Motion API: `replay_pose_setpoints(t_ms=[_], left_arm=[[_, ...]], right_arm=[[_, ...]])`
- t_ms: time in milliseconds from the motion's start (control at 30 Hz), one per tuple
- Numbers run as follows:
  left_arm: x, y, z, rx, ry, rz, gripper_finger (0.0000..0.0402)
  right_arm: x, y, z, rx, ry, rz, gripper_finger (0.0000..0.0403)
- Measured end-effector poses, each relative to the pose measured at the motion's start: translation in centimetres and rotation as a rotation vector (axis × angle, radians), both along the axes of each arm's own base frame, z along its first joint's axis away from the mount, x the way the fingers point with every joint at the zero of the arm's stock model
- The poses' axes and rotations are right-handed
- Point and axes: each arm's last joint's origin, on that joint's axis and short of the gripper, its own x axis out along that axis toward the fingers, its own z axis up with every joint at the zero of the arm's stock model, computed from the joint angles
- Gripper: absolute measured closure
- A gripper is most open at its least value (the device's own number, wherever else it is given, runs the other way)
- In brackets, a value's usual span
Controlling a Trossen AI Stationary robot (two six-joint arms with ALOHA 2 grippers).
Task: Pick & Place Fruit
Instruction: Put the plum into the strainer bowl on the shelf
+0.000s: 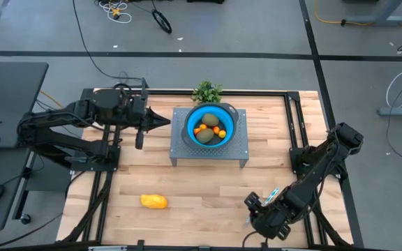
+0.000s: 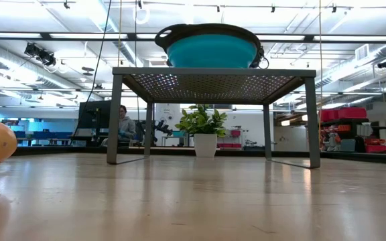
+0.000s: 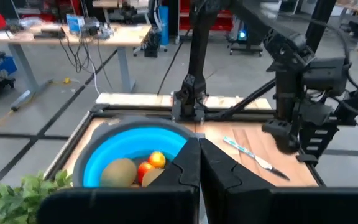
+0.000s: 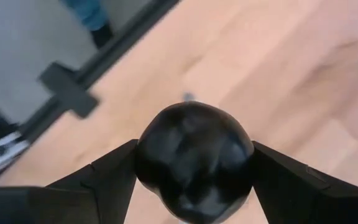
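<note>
- Across the middle of the high view, a light wooden table (image 1: 201, 188) is lying with its planks running left to right, edged by black frame rails, with grey floor and loose cables showing around it.
- Behind the table in the low view, a bright workshop room is stretching away with ceiling lights, shelving and a person (image 2: 122, 124) sitting at a monitor.
- At upper centre of the high view, a grey perforated stand (image 1: 209, 151) is carrying a blue bowl (image 1: 195, 117); the bowl is holding two olive-brown ovals (image 1: 209, 128) and tiny round orange pieces (image 1: 219, 131).
- A green leafy sprig (image 1: 206, 91) is sitting just beyond the bowl, at the table's top edge.
- At lower left of the high view, the yellow-orange oblong fruit (image 1: 153, 201) is lying alone on the planks, its long axis running roughly left to right along the boards; which end is which cannot be told.
- At lower right of the high view, the right end effector (image 1: 264, 217) is hanging low over the table; in the right wrist view its fingers are standing wide, clasping the near-black round fruit (image 4: 194, 160) on both sides above the wood.
- A knife with a light-blue handle (image 3: 248, 153) is lying on the table near the right arm, slanting across the planks.
- At upper left of the high view, the left end effector (image 1: 165, 121) is pointing toward the bowl, its fingers pressed together and holding nothing.
</note>
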Motion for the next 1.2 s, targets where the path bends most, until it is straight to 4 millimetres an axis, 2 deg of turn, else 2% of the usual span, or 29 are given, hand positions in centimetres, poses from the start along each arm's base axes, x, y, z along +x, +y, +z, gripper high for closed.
replay_pose_setpoints(t_ms=[233, 467, 733, 833, 967, 1200], left_arm=[[-0.9, -0.1, 0.2, 0.004, -0.004, -0.001, 0.0401], [-1.7, -0.1, 0.3, 0.007, 0.000, -0.001, 0.0401], [-2.9, -0.2, 0.8, 0.020, -0.022, -0.002, 0.0401], [-3.4, -0.2, 0.8, 0.021, -0.016, 0.001, 0.0401], [-3.7, -0.2, 0.8, 0.015, -0.019, 0.014, 0.0401], [-3.7, -0.2, 0.8, 0.018, -0.020, 0.024, 0.0401]], right_arm=[[1.6, -2.9, 2.1, -0.067, -0.171, -0.150, 0.0117], [3.3, -6.0, 4.4, -0.048, -0.311, -0.303, 0.0117], [4.1, -7.7, 5.7, -0.014, -0.376, -0.345, 0.0117], [4.5, -8.1, 6.3, 0.038, -0.417, -0.396, 0.0117], [5.0, -9.2, 8.2, 0.152, -0.525, -0.481, 0.0117], [4.7, -11.6, 11.6, 0.271, -0.685, -0.559, 0.0117]])
